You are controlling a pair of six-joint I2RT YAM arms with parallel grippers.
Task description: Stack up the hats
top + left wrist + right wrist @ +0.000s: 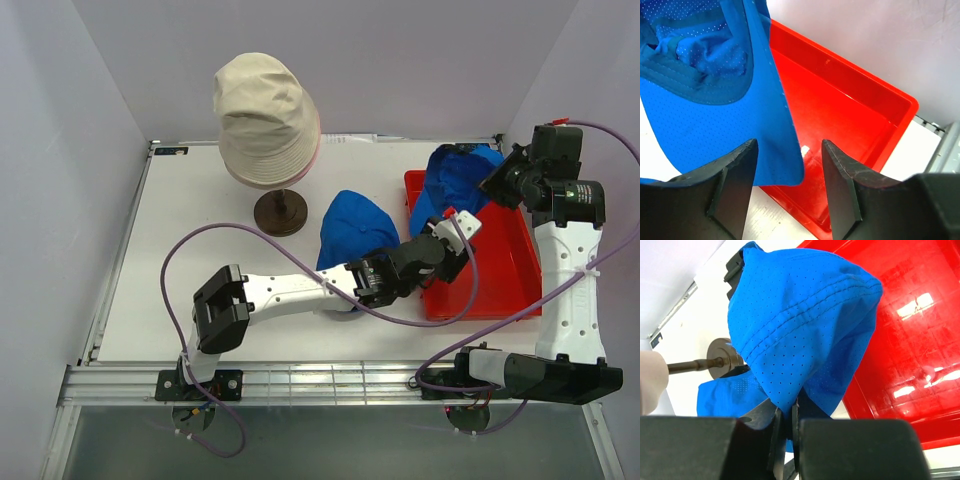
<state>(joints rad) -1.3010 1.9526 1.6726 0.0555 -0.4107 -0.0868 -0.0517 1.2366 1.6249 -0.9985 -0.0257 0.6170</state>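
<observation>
Blue cap (455, 172) hangs over the red tray (500, 285), clamped in the closed right gripper (786, 415). The left gripper (789, 152) is open, with the brim edge between its fingers. Step in hand is probably a re-grip. Next, close on the brim, then carry the cap to the beige bucket hat (265, 110).

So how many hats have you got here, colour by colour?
Blue: 2, the table cap and the held cap in the right pincer.
Beige: 1, the beige bucket hat.
Pink: 1, the pink hat, only its rim showing under the beige one.
Total: 4.
</observation>
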